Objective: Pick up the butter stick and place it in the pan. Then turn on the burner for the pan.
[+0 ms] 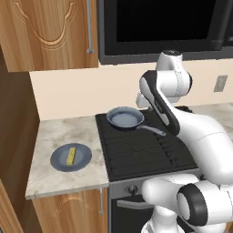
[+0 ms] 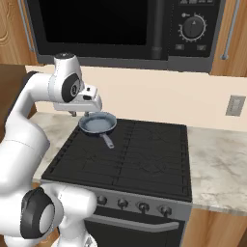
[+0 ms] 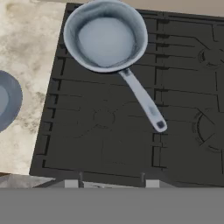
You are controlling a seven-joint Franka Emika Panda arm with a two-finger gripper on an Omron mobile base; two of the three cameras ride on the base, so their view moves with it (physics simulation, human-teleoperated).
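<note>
Wooden upper cabinets (image 1: 50, 32) are hanging at left beside a black microwave (image 2: 120, 26). A cream wall (image 2: 159, 96) is running behind, carrying a grey outlet (image 2: 235, 105) at right. Speckled stone counters (image 1: 54, 132) are flanking the stove, wooden doors (image 1: 68, 211) below.

One pan (image 1: 125, 118) at upper centre, one butter stick (image 1: 71, 155) on one plate (image 1: 59, 161) at lower left, one cooktop (image 1: 136, 150), four stove knobs (image 2: 142, 207) along the bottom.
</note>
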